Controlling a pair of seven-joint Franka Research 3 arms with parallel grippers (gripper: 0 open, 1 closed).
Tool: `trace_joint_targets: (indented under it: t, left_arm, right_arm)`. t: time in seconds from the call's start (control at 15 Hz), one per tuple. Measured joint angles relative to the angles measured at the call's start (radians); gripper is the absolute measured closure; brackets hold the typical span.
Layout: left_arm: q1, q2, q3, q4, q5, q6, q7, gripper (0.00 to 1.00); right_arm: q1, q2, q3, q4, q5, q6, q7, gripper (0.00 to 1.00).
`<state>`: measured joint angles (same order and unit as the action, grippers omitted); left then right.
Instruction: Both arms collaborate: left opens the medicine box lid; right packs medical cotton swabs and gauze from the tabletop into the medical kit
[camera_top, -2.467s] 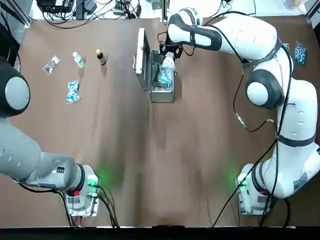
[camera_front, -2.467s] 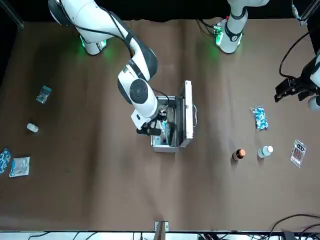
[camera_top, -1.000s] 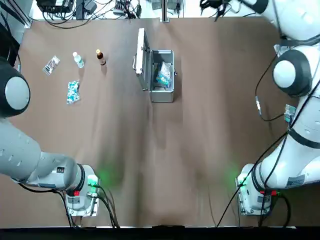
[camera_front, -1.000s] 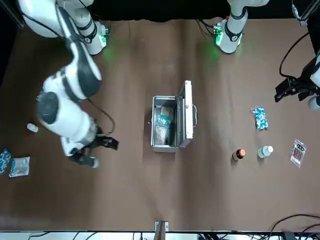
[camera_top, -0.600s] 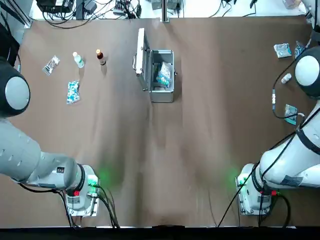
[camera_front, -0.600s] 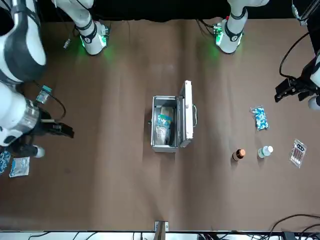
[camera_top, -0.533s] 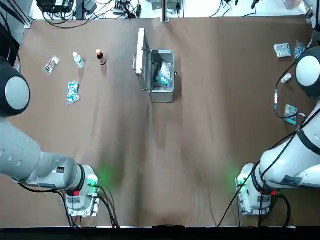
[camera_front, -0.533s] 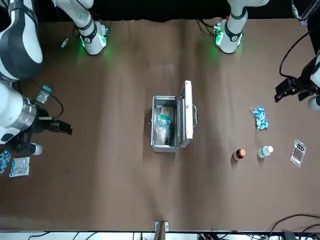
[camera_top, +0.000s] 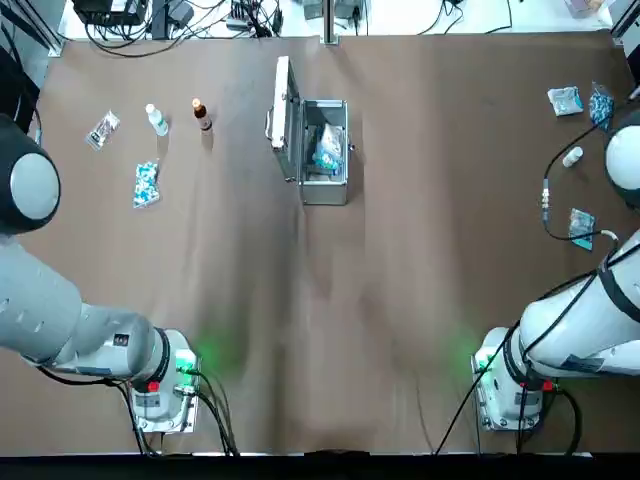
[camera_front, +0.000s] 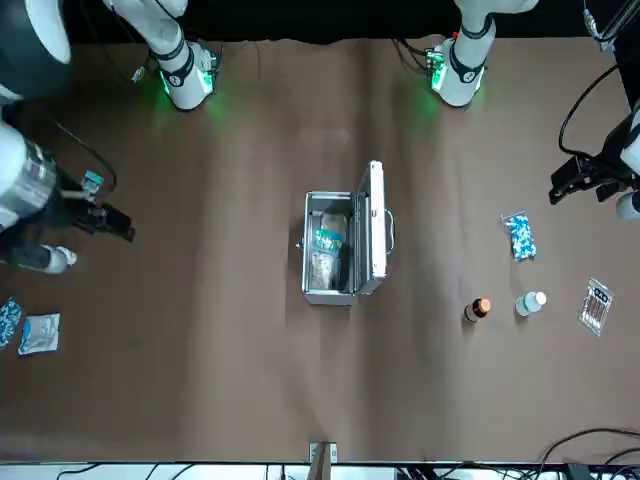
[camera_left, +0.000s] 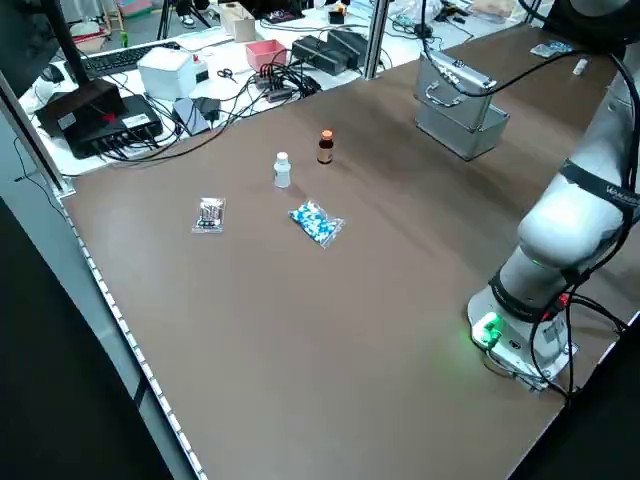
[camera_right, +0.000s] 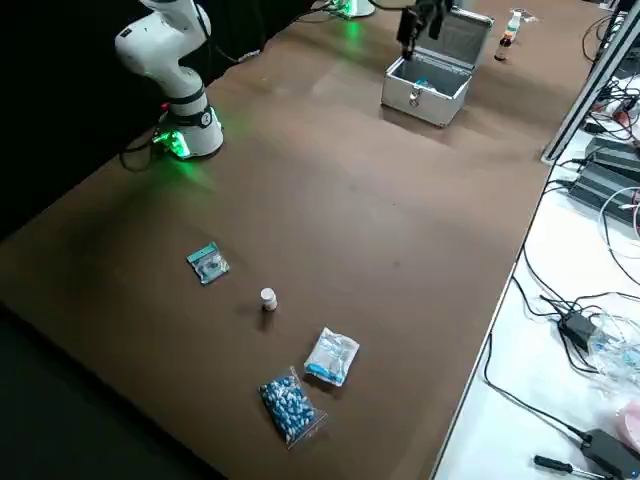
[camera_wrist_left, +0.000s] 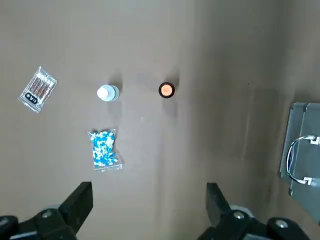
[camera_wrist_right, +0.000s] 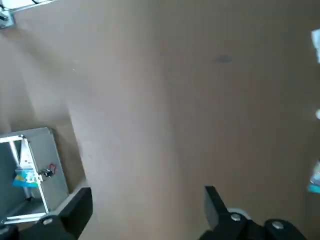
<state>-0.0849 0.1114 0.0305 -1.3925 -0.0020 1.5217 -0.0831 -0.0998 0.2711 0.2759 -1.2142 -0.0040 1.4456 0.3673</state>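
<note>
Both grippers (camera_wrist_left: 150, 210) (camera_wrist_right: 149, 212) parted, empty | packet (camera_wrist_left: 38, 89) label: partly legible | kit (camera_top: 325, 150) open

The right pincer (camera_wrist_right: 149, 200) has left the medical kit (camera_front: 307, 250).

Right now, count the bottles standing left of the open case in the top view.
2: the white-capped bottle, and the brown bottle between it and the case. None looks hidden there.

On my left wrist feed, I can make out dark label marks on the silvery packet (camera_wrist_left: 38, 90), but I can't read them with certainty.
</note>
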Motion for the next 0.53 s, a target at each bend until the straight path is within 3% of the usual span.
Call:
trace_joint_targets:
  t: [0.13,0.53]
  left_arm:
    - [0.0,0.0,0.0,0.0,0.0,0.0,0.001,0.0]
    - [0.0,-0.003,0.0,0.0,0.0,0.0,0.005,0.0]
  right_arm:
    - [0.028,-0.04,-0.06,-0.001,0.001,-0.044,-0.003,0.01]
    - [0.148,-0.087,-0.314,-0.021,0.084,-0.08,-0.129,0.01]
